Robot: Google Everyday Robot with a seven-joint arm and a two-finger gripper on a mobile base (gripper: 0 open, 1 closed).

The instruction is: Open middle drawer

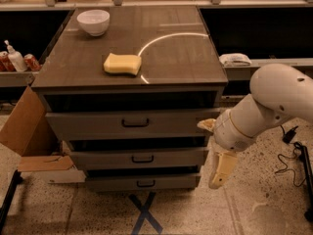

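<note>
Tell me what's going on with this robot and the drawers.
A one-armed robot is set to open the middle drawer of a wooden cabinet. Its pincer hangs low by the cabinet's right front corner, about level with that drawer, and off to the side of the small black handle, which it is not touching. The pull has not yet begun. A yellow sponge and a white bowl sit on top.

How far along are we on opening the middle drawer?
Done: nothing visible yet. The middle drawer does not look pulled out, and nothing touches its black handle.
In hand: the gripper hangs pointing down by the right front corner of the cabinet, at about drawer height and well to the right of the handle.
Left: bring the gripper to the handle, grip it and pull the drawer out.
</note>
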